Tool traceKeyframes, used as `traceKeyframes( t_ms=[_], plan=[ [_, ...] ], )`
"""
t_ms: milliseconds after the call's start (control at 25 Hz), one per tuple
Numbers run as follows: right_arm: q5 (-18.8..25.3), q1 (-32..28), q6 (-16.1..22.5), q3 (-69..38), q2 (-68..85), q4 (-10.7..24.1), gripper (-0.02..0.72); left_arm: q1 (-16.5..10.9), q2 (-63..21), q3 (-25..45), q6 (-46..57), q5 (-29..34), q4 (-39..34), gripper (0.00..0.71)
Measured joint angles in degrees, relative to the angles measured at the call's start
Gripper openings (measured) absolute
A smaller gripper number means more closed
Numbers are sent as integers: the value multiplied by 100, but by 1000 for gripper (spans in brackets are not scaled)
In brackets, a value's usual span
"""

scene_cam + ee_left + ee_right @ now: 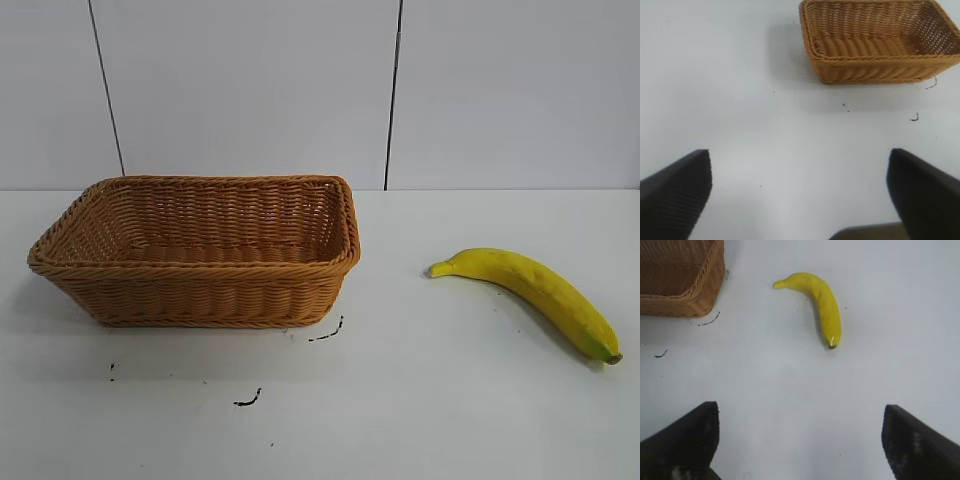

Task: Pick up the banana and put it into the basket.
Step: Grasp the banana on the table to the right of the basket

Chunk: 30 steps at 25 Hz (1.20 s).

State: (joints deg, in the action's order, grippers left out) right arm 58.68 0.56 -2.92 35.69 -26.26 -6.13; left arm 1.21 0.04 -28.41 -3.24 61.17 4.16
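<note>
Now approach phase: right gripper (800, 440) spread wide, empty, well short of banana (817, 302) lying on table (420, 400) right of basket (200, 250). Best straddle mid-body crosswise. Left gripper (800, 192) parked, open.

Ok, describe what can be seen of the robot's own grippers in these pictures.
Only fingertips show, in the wrist views. The left gripper has two black, wedge-shaped fingers with finely ribbed, textured faces. The right gripper has matching black fingers, with pale scuffed spots on their surface. No cables, labels or arm links are visible, and the exterior view shows neither arm.
</note>
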Motion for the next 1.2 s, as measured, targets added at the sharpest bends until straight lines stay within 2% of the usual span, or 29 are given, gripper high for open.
traceKeyframes(
  t_ms=[160,480,560,760,840,1200],
  plan=[
    [43,0,-52,544,-1257,0,618,0,0,0,0,0,0,690],
    [50,0,-732,1918,-3715,-6,618,0,0,0,0,0,0,690],
    [83,0,-1001,2264,-4248,-6,618,0,0,0,0,0,0,690],
    [88,0,-1992,3082,-5433,-6,618,0,0,0,0,0,0,690],
    [83,0,-2198,3381,-5842,-6,618,0,0,0,0,0,0,690],
    [-28,0,-2581,4238,-7383,-191,618,0,0,0,0,0,0,690]
  ],
)
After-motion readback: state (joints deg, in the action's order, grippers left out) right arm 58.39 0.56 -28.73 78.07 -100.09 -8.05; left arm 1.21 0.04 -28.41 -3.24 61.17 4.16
